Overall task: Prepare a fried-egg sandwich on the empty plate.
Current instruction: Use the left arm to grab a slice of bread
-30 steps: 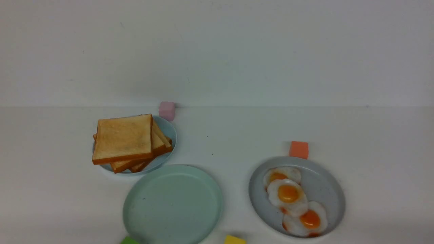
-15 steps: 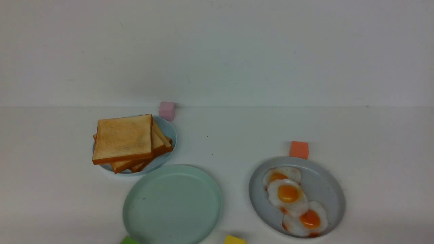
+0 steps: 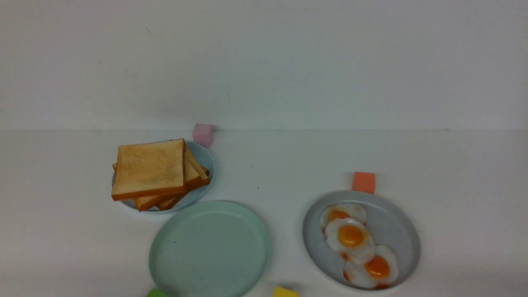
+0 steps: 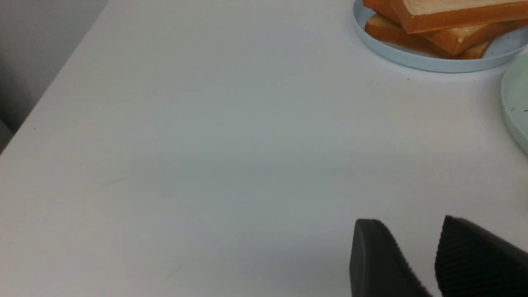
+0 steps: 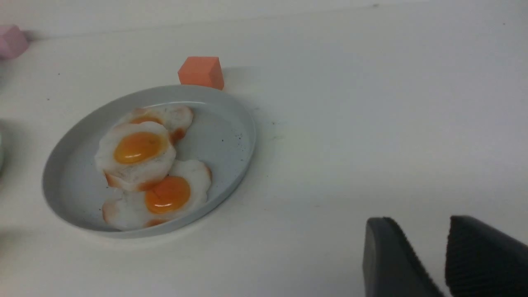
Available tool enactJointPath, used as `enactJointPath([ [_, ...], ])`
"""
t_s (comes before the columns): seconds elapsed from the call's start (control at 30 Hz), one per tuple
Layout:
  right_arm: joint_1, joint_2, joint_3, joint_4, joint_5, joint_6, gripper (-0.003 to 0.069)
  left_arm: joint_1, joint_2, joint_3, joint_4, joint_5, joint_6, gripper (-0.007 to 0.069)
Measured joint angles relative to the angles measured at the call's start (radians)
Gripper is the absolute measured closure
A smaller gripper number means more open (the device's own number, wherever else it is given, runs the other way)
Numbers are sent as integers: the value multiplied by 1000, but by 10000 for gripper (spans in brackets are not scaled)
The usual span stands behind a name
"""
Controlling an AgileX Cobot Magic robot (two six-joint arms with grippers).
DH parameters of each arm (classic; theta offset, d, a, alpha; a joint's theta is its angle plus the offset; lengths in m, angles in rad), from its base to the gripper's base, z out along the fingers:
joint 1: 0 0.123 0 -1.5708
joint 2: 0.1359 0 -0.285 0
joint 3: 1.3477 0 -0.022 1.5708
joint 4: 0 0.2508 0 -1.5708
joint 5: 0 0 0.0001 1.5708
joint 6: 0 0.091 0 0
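The empty plate point(image 3: 210, 249), pale mint green, lies bare at the front centre; its rim also shows in the left wrist view point(image 4: 515, 107). Behind it to the left, a stack of toast slices point(image 3: 150, 169) rests on a small light-blue plate point(image 3: 204, 159). Three fried eggs point(image 3: 350, 237) overlap on a grey-blue plate point(image 3: 396, 231) to the right. My left gripper point(image 4: 410, 222) hovers open over bare table, well short of the toast point(image 4: 445, 16). My right gripper point(image 5: 418, 220) is open too, off to the side of the eggs point(image 5: 138, 150). Neither arm shows in the front view.
A pink cube point(image 3: 203, 134) stands behind the toast plate. An orange cube point(image 3: 363, 182) touches the egg plate's far rim. A yellow cube point(image 3: 284, 292) and a green cube point(image 3: 156, 293) sit at the front edge. The table's left edge point(image 4: 41, 103) drops off beyond the left gripper.
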Motion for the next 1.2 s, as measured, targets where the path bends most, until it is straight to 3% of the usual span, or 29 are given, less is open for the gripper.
enactJointPath([
  [0.27, 0, 0, 10, -2, -354, 0, 418, 0, 0, 5, -67, -89, -1, 386],
  [0.37, 0, 0, 10, -2, -506, 1, 418, 0, 0, 5, -147, -195, -1, 386],
  [0.5, 0, 0, 10, -2, -591, 2, 418, 0, 0, 5, -261, -310, -1, 386],
  [0.63, 0, 0, 10, -1, -621, 67, 418, 0, 0, 5, -313, -340, -1, 386],
  [0.8, 0, 0, 10, -13, -653, 321, 418, 0, 0, 5, -324, -341, 0, 386],
  [0.9, 0, 4, 3, -54, -657, 402, 418, 0, 0, 7, -334, -398, -13, 386],
  [1.07, 0, 64, -123, -119, -645, 458, 418, 0, 0, 5, -431, -607, -166, 386],
  [1.2, 0, 196, -382, -142, -560, 473, 418, 0, 25, -106, -445, -601, -229, 386],
])
